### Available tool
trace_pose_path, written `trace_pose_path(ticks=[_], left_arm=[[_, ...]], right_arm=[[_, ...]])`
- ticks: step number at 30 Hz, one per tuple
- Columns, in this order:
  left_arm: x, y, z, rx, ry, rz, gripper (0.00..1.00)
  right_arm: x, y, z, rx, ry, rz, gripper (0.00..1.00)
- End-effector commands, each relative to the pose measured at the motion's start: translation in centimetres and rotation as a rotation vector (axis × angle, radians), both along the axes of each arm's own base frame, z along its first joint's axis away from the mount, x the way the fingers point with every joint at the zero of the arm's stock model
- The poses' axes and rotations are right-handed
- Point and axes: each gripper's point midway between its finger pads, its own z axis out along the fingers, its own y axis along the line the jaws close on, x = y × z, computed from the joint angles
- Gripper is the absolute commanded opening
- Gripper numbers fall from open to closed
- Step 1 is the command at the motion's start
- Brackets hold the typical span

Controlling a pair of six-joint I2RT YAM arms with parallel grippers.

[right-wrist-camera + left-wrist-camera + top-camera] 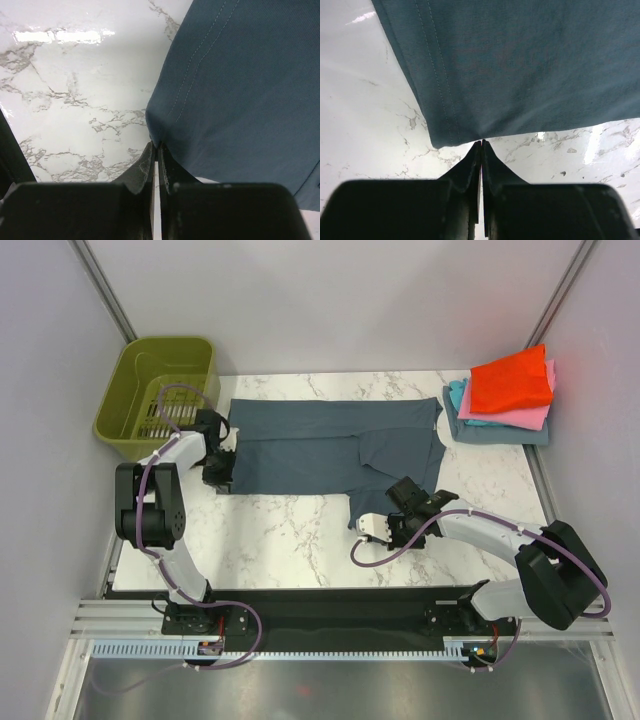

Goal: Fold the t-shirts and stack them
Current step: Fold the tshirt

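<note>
A slate blue-grey t-shirt (330, 445) lies spread across the back of the marble table (280, 540), partly folded, with one flap hanging toward the front. My left gripper (222, 480) is shut just short of its front left corner; in the left wrist view the tips (481, 142) meet at the hem of the cloth (520, 65). My right gripper (357, 523) is shut on the flap's front corner; in the right wrist view the cloth (240, 90) puckers at the tips (155, 145). A stack of folded shirts sits at the back right: red-orange (512, 382) on pink (535, 415) on teal (460, 400).
An olive-green plastic basket (150, 390) stands at the back left corner, just behind the left arm. Grey walls close in both sides and the back. Bare marble shows in front of the shirt between the two arms.
</note>
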Motion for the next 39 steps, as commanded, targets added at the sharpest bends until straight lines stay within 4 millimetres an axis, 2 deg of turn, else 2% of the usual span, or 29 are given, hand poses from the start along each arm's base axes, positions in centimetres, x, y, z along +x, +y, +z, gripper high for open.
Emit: trace_pose_path(ticks=[1,3,4,5,6,8,12,15,20,29,33,34,36,38,39], left_arm=[[0.5,-0.3,1.2,-0.026,-0.024,-0.005,0.08],[0.6,0.2,1.8,-0.007,-0.044,0.006,0.27],[0.7,0.5,2.1,0.005,-0.052,0.014,0.42],[0.8,0.5,2.4,0.007,-0.061,0.013,0.47],[0.9,1.5,2.8,0.006,-0.073,0.045,0.53],[1.2,2.0,2.9,0.01,-0.082,0.061,0.62],[1.5,2.5,2.4,-0.001,-0.07,0.083,0.63],[1.7,2.6,1.9,-0.009,-0.057,0.087,0.62],[1.7,2.0,1.0,-0.05,-0.024,0.074,0.54],[1.8,1.8,0.1,-0.063,0.006,0.069,0.52],[1.8,1.5,0.3,-0.078,0.004,0.06,0.34],[1.7,1.5,0.4,-0.08,0.002,0.06,0.21],[1.5,1.4,0.7,-0.083,0.0,0.053,0.11],[1.1,1.4,1.2,-0.081,-0.008,0.053,0.02],[1.1,1.5,1.4,-0.079,-0.015,0.053,0.02]], right_arm=[[0.9,0.5,0.7,0.019,-0.035,-0.008,0.07],[0.8,0.5,0.7,0.021,-0.033,-0.012,0.07],[0.7,0.5,0.6,0.021,-0.031,-0.013,0.07],[0.7,0.5,0.5,0.019,-0.028,-0.013,0.07],[0.7,0.5,0.5,0.021,-0.027,-0.019,0.07],[0.7,0.6,0.5,0.021,-0.025,-0.02,0.07],[0.8,0.7,0.5,0.019,-0.025,-0.019,0.07],[0.9,0.6,0.4,0.015,-0.026,-0.02,0.07],[1.0,0.6,0.4,0.012,-0.024,-0.026,0.07],[1.0,0.6,0.4,0.01,-0.024,-0.035,0.07],[1.0,0.6,0.3,0.011,-0.022,-0.036,0.07],[1.1,0.6,0.3,0.011,-0.026,-0.038,0.07],[1.4,0.5,0.5,0.009,-0.039,-0.049,0.03],[1.8,0.4,0.8,0.019,-0.053,-0.099,0.0],[2.3,0.5,1.3,0.038,-0.062,-0.127,0.0]])
